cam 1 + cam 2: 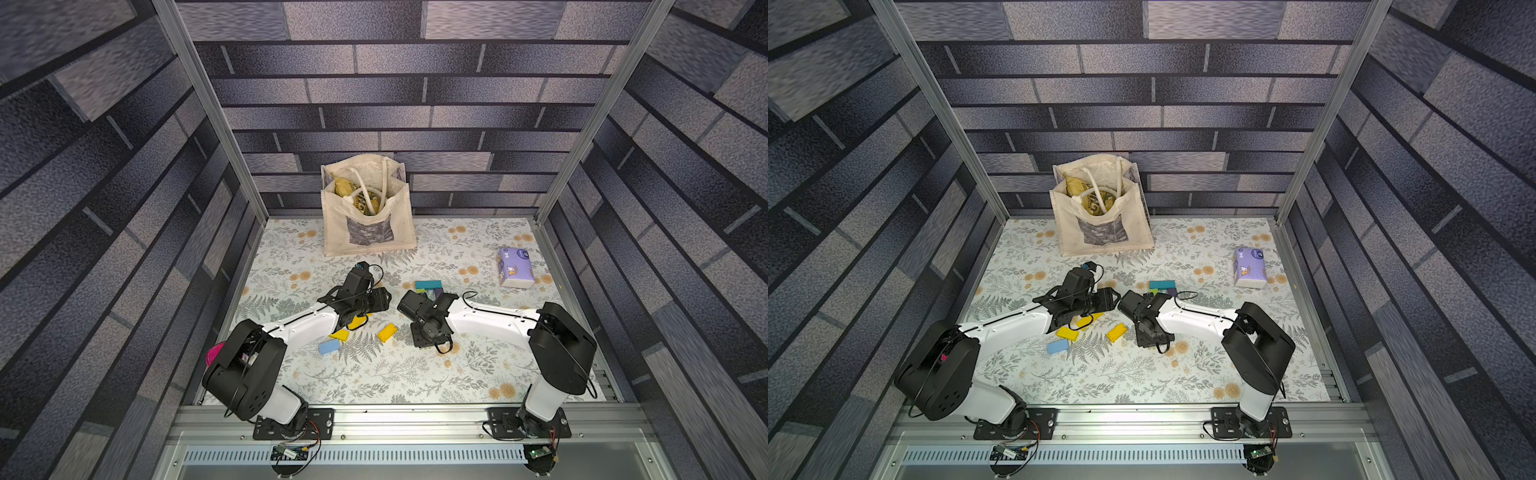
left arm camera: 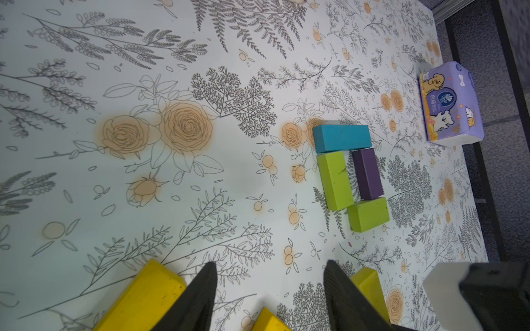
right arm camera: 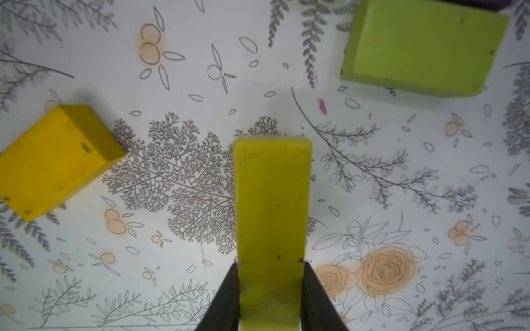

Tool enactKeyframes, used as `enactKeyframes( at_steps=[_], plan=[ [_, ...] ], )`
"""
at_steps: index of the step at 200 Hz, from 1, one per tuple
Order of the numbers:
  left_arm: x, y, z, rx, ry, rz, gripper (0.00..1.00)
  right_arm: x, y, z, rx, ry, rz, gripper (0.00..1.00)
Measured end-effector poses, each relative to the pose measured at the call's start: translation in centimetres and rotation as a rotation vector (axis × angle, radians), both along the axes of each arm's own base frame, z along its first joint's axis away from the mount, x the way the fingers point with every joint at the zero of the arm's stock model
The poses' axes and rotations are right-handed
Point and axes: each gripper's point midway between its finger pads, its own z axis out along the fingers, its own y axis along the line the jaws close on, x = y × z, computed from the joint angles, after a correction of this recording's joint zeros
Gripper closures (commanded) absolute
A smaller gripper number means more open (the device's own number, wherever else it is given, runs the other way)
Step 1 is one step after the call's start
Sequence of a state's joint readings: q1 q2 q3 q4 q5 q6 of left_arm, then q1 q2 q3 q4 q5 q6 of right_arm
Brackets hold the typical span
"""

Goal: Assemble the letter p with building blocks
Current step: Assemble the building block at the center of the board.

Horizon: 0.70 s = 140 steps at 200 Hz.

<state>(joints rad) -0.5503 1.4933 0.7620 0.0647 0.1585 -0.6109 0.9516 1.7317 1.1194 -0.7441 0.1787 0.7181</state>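
Note:
Four building blocks lie joined in a closed ring on the floral mat: a teal one point(image 2: 341, 137), a long lime one point(image 2: 334, 180), a purple one point(image 2: 367, 173) and a short lime one point(image 2: 368, 213). My right gripper point(image 3: 271, 263) is shut on a long yellow-green block point(image 3: 272, 200), held above the mat beside the short lime block point(image 3: 424, 48). My left gripper point(image 2: 269, 263) is open over loose yellow blocks point(image 2: 143, 298), with nothing gripped. In both top views a light blue block point(image 1: 328, 347) and two yellow blocks lie between the arms.
A cream tote bag point(image 1: 368, 208) stands at the back of the mat. A purple tissue pack point(image 1: 515, 268) lies at the right, near the wall. The two wrists are close together in the middle of the mat. A pink object point(image 1: 214, 351) peeks out behind the left arm.

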Motion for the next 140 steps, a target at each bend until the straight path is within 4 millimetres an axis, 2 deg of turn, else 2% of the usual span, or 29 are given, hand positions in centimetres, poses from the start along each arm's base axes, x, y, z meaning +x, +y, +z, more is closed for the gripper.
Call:
enactKeyframes(
  at_steps=[39, 118, 140],
  plan=[
    [-0.4, -1.0, -0.8, 0.009, 0.02, -0.023, 0.38, 0.8, -1.0, -0.5, -0.002, 0.001, -0.038, 0.72],
    [0.0, -1.9, -0.9, 0.006, 0.02, -0.038, 0.38, 1.3, -0.1, -0.4, 0.036, -0.012, -0.021, 0.69],
    [0.2, -2.1, -1.2, 0.008, 0.023, -0.038, 0.38, 1.2, 0.1, -1.1, 0.028, 0.004, -0.014, 0.66]
  ],
)
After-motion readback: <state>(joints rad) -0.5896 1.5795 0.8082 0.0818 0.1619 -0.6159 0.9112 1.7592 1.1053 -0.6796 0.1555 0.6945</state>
